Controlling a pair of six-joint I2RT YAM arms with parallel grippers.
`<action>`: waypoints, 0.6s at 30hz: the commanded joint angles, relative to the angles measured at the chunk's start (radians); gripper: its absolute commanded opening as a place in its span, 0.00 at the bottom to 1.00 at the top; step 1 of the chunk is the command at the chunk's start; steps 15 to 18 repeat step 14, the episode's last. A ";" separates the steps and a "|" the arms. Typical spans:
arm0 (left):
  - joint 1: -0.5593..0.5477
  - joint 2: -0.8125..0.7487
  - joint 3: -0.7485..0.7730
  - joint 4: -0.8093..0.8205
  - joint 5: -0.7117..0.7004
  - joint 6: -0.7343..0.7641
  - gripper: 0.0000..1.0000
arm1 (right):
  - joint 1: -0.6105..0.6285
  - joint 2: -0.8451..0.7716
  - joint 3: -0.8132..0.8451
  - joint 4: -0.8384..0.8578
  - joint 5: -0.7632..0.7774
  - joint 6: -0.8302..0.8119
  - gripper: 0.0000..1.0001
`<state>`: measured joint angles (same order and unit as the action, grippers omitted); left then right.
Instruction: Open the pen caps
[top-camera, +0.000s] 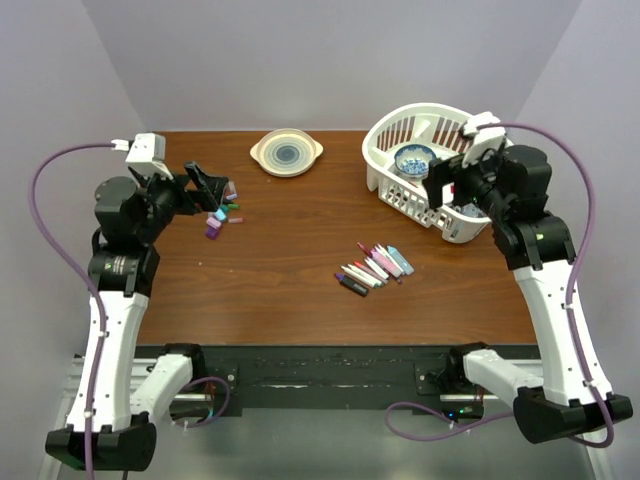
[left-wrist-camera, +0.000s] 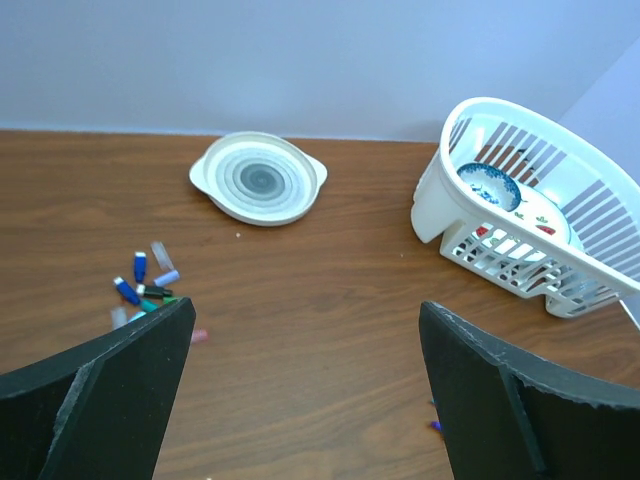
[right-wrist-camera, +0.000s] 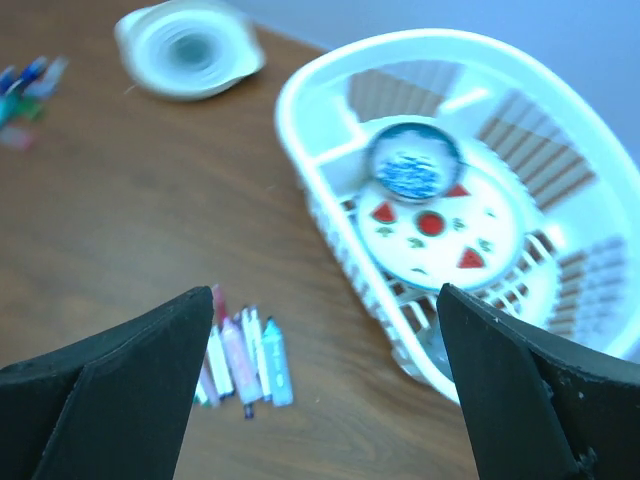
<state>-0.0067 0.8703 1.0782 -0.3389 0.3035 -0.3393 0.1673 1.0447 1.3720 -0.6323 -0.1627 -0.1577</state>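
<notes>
left gripper (left-wrist-camera: 305, 330) and right gripper (right-wrist-camera: 325, 320) both gape wide, empty.
small coloured plastic pen caps (left-wrist-camera: 145, 288) lie just beyond the left gripper's left finger, some cut off by it; right wrist view blurred.

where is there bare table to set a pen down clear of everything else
Widest bare patch: the middle, bordered by the pen caps on the left, the pens on the right and the plate behind. The near-left corner in front of the caps is bare too. Crowded: the far right around the basket.
</notes>
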 joint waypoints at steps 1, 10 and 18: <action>0.004 -0.037 0.089 -0.083 -0.037 0.105 1.00 | -0.009 -0.003 0.093 0.023 0.322 0.187 0.99; -0.001 -0.045 0.092 -0.080 -0.021 0.103 1.00 | -0.012 -0.040 0.093 -0.006 0.302 0.164 0.99; 0.001 -0.039 0.095 -0.080 -0.023 0.099 1.00 | -0.012 -0.028 0.122 -0.024 0.244 0.162 0.99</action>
